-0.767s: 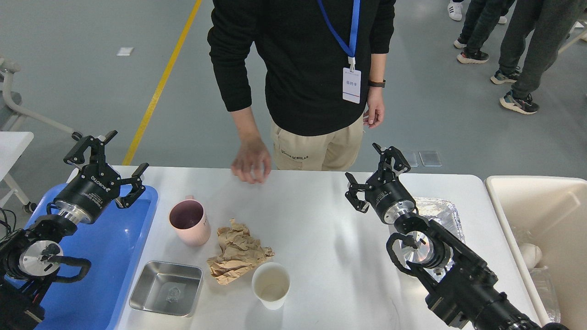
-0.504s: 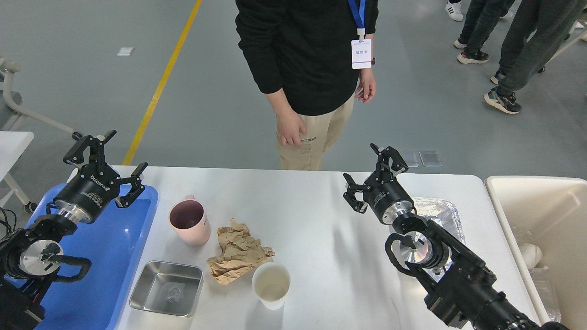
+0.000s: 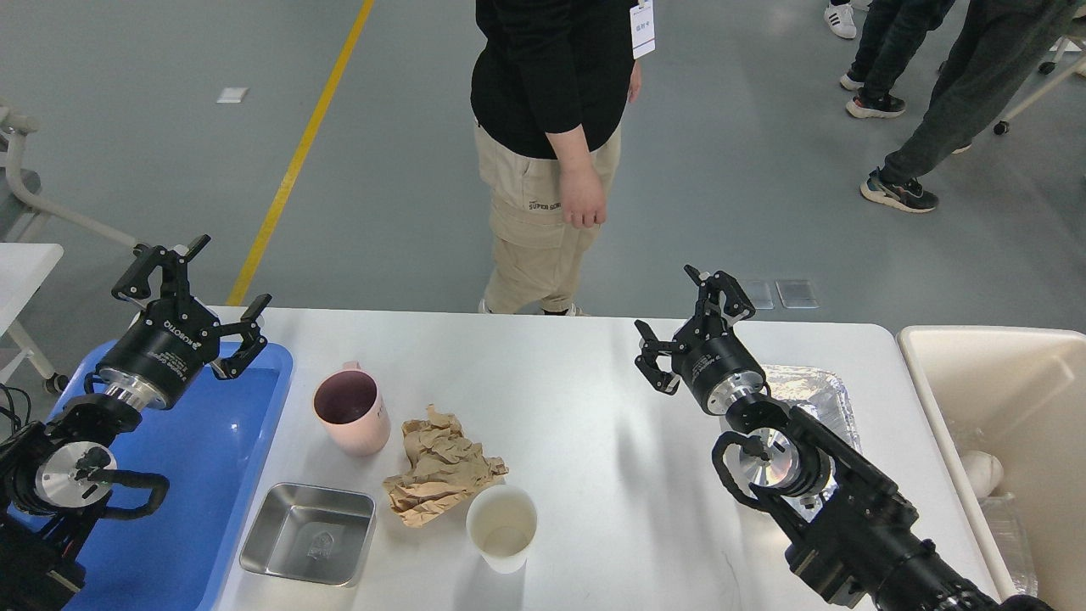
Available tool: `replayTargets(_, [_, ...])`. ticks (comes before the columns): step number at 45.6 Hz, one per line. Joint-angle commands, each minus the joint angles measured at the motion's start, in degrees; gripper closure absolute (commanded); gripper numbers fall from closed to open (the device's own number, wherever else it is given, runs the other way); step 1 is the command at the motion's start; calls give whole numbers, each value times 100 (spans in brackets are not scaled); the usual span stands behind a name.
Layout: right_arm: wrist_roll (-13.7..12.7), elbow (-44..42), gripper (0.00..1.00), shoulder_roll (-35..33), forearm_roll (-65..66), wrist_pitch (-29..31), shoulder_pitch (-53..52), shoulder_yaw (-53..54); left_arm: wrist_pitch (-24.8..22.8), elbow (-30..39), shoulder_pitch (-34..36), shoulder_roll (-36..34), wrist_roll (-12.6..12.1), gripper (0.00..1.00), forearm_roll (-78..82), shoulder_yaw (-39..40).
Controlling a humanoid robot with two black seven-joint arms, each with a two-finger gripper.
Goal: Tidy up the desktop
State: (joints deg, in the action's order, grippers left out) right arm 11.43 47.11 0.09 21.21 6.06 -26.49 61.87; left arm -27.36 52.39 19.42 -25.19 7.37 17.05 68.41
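Note:
The white desktop carries a pink mug, a crumpled brown paper, a white paper cup and a small steel tray. My left gripper is open and empty, raised over the far corner of the blue tray. My right gripper is open and empty, raised above the desktop right of centre, next to a foil tray.
A beige bin stands at the right edge with rubbish inside. A person in black stands beyond the far edge of the desktop. Other people's legs show at the top right. Another white table corner is at far left.

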Motion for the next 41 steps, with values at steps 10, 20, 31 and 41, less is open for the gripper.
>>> replayTargets(10, [0, 9, 0, 0, -3, 0, -5, -8, 196, 588, -324, -829, -438, 3, 17, -687])
replayTargets(20, [0, 0, 0, 9, -3, 0, -49, -70, 258, 1484, -781, -2269, -490, 3, 70, -1461])
replayTargets(31, [0, 26, 0, 18, -3, 0, -40, -70, -23, 2241, -1063, -4441, -70, 3, 448, -2033])
replayTargets(41, [0, 44, 0, 132, -3, 0, -40, -79, -120, 2241, -1002, -5312, 309, 3, 844, -1998])
